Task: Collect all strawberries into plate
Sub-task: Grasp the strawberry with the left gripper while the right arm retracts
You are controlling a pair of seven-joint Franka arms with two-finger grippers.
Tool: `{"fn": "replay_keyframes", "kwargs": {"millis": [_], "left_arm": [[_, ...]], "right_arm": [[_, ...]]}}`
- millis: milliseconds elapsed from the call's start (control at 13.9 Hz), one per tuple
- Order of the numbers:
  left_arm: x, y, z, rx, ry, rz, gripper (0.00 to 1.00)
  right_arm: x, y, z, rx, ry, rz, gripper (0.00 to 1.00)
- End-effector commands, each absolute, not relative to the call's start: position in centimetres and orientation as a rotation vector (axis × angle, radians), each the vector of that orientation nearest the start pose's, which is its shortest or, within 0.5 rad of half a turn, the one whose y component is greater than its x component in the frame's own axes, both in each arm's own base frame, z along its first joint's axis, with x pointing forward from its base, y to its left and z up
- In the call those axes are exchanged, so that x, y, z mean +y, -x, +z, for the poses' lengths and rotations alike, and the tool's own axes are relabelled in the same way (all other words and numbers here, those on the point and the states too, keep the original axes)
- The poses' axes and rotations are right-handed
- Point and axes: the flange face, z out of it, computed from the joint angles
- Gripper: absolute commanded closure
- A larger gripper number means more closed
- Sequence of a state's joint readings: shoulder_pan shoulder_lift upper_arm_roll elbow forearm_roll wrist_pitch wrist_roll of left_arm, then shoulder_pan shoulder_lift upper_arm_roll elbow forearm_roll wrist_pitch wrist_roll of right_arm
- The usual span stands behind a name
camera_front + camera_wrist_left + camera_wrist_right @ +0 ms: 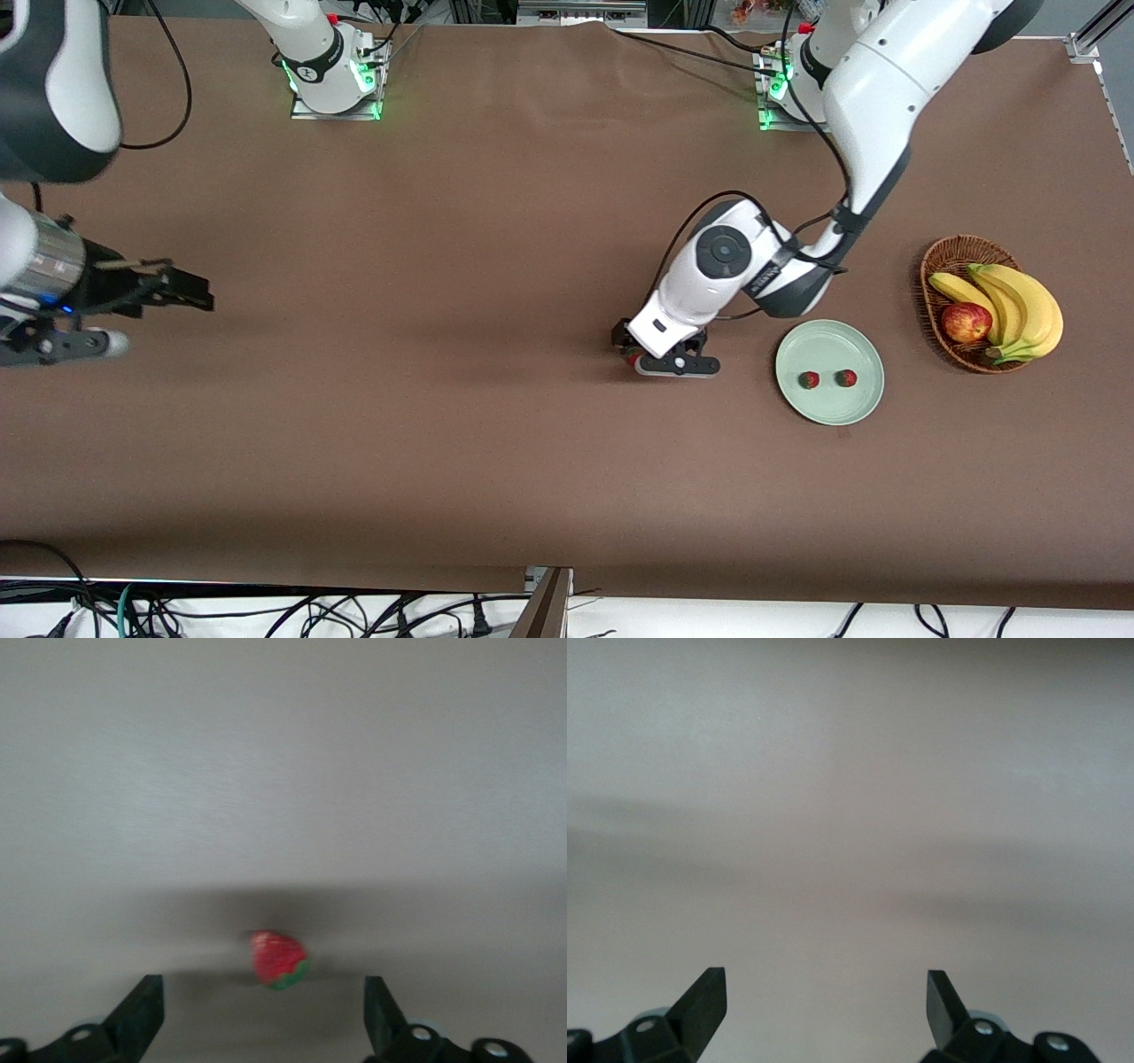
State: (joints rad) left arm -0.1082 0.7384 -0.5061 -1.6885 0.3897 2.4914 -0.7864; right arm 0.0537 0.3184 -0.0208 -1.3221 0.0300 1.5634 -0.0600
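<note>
You have before you the bench (pixel 496 266), covered in brown, with both arms reaching over it. The left arm bends down to a spot beside the plate (pixel 829 409), toward the right arm's end of it, and the left tool (pixel 631 353) sits low over the bench there. In the left wrist view its fingers (pixel 142 1014) stand wide apart, and a strawberry (pixel 280 960) lies on the bench between them, not gripped; it seems not to touch either finger, though this view is soft. In the front view you see only a small red part of that berry (pixel 631 359) under the tool.

The right arm is moving at its own end of the bench, and the right tool (pixel 182 291) is up in the air over bare cloth, its fingers (pixel 704 1001) also spread open with nothing between them.

The basket (pixel 941 257) stands near the plate, toward the left arm's end, and holds bananas (pixel 1028 306) and an apple (pixel 966 322).

The plate is pale green and carries two strawberries (pixel 809 379), side by side and a little apart.
</note>
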Motion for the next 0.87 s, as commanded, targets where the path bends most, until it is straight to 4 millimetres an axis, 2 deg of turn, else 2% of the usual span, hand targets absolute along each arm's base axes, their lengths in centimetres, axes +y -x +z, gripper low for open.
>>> {"fn": "replay_keyframes", "kwargs": {"millis": [0,216,361,433,505,649,793], "left_arm": [[-36.8,-59.2,20.9,-0.036,3.306,-0.222,0.11],[-36.6,-59.0,19.6,0.041,3.274,-0.249,0.11],[-36.7,-58.8,18.7,0.058,3.275,-0.245,0.13],[-36.7,-58.8,18.6,0.058,3.283,-0.252,0.20],[-36.7,-58.8,18.4,0.058,3.283,-0.247,0.22],[-36.7,-58.7,18.1,0.059,3.282,-0.243,0.35],[-36.7,-58.8,18.0,0.057,3.284,-0.242,0.35]], "right_arm": [[2.6,-61.1,57.0,-0.166,3.133,0.113,0.00],[1.8,-59.2,59.3,-0.163,3.155,0.057,0.00],[0.0,-58.5,60.8,-0.119,3.153,0.020,0.00],[-0.2,-58.1,61.3,-0.121,3.152,0.015,0.00],[-0.6,-57.6,62.2,-0.109,3.159,-0.001,0.00],[-0.9,-56.8,61.9,-0.101,3.163,0.072,0.00],[-0.9,-57.0,61.4,-0.103,3.162,0.089,0.00]]}}
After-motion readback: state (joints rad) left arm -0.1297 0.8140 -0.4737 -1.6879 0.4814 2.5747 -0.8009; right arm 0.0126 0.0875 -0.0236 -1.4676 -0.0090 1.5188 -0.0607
